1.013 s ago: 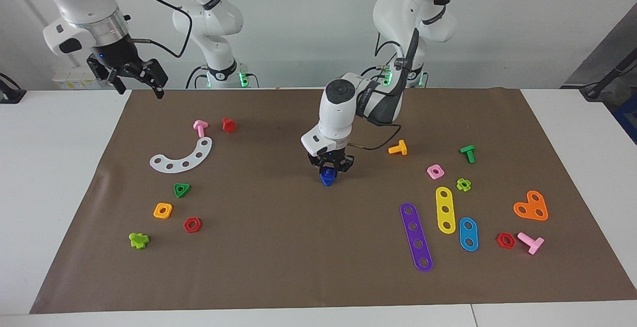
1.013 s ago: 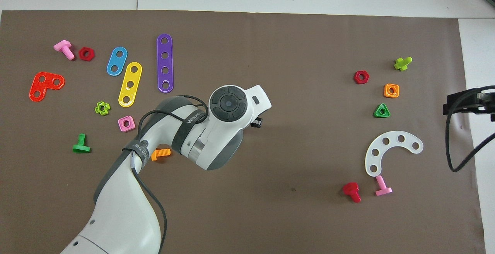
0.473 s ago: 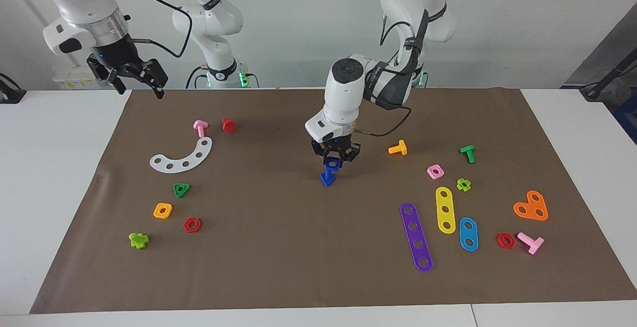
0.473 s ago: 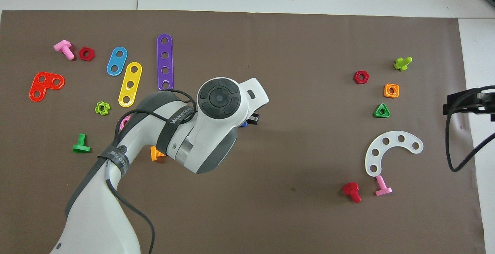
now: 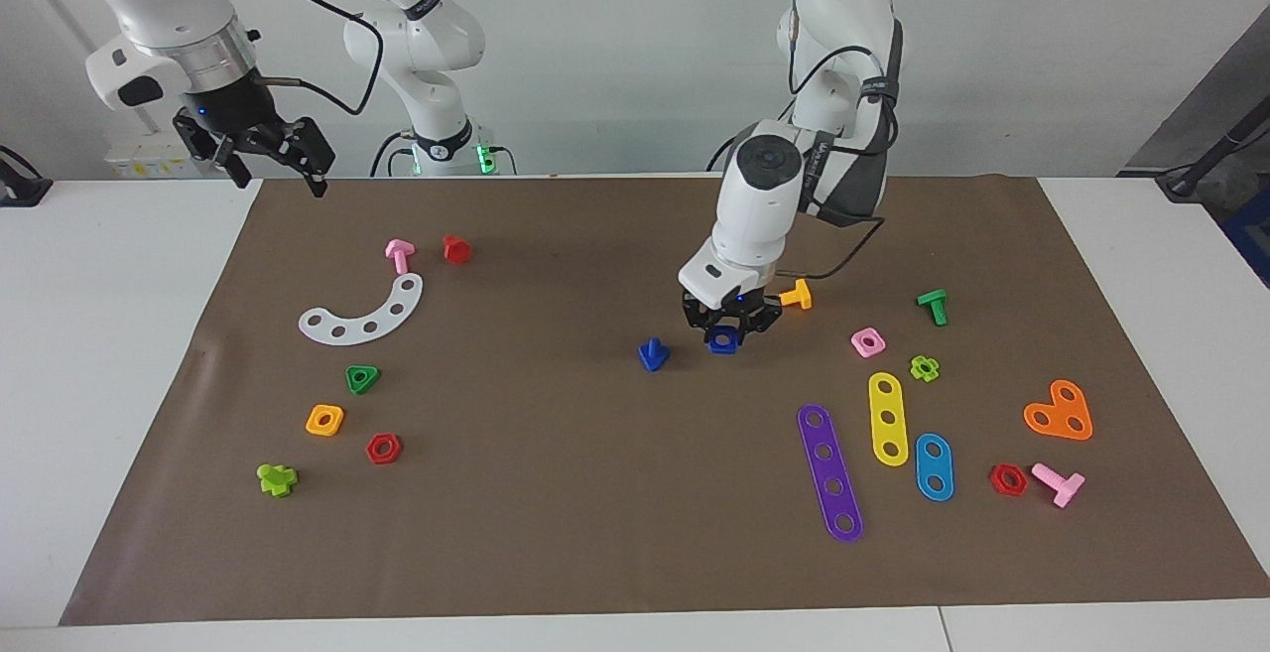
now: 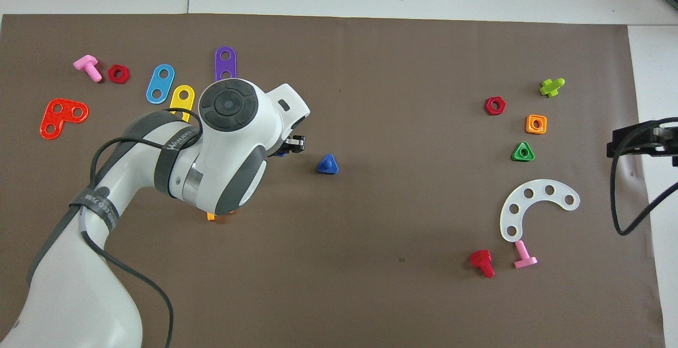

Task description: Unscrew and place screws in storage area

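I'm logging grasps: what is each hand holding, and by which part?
The left hand grips the blue square nut by its outer sides, over the mat. The right hand holds nothing.

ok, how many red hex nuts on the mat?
2. One red hex nut lies beside the pink bolt toward the left arm's end; the other beside the orange square nut toward the right arm's end. None seems hidden.

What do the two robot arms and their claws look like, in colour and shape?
Both arms are glossy white, rounded segments with dark grey joints. Black cables loop along each. The left claw and right claw are black. The left arm's wrist has a round dark grey cap.
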Available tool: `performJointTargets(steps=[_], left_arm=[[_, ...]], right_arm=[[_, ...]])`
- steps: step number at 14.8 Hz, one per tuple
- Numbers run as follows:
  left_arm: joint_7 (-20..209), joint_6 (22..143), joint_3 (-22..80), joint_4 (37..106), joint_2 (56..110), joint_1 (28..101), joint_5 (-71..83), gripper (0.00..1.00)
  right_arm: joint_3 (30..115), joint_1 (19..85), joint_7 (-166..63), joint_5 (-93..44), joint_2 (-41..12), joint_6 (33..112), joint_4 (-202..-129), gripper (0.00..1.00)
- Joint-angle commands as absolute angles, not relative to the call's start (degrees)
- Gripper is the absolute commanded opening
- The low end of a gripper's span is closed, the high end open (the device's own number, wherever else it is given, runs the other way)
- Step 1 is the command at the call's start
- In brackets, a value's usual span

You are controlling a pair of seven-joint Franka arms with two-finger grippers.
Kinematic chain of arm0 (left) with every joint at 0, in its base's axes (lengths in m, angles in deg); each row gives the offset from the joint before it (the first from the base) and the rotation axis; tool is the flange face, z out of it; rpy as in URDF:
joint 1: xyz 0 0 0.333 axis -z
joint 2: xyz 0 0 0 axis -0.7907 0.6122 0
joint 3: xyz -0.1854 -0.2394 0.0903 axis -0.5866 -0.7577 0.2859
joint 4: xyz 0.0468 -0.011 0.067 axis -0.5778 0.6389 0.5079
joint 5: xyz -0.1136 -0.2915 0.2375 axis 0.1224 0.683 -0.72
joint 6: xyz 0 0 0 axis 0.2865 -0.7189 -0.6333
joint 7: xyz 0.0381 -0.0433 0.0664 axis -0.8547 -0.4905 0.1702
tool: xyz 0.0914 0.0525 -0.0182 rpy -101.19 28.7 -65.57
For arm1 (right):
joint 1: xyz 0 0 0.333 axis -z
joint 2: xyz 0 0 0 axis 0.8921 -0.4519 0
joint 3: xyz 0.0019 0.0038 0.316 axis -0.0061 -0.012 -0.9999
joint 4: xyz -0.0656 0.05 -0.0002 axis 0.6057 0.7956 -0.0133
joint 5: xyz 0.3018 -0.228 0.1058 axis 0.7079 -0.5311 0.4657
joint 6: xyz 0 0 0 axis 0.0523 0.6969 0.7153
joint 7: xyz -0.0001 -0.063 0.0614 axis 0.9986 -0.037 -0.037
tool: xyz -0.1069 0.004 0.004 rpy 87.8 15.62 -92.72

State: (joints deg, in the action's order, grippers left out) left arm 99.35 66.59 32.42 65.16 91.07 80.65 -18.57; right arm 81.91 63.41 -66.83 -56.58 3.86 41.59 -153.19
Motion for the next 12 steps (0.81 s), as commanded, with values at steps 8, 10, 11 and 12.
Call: performJointTargets(steps=[8,10,11,12], left_arm=[[91.4,80.9,31.9,81.8,85.7,69.0,-19.8,0.47],[91.2,83.9,31.9,84.0,85.7,68.0,-19.8,0.47],[91.2,86.0,31.9,85.2,85.7,67.9,-19.8,0.48],[90.8,87.2,31.9,86.2,85.8,67.8,-19.9,0.48]], right_arm=[[79.1,60.0,-68.5,-56.0,1.9,47.1,-152.7,1.00],[78.5,55.9,-75.1,-55.8,-1.5,51.9,-152.3,1.00],[78.4,53.3,-76.4,-56.1,-3.1,53.5,-152.0,1.00],[78.4,51.2,-78.6,-55.9,-5.9,53.6,-151.2,1.00]])
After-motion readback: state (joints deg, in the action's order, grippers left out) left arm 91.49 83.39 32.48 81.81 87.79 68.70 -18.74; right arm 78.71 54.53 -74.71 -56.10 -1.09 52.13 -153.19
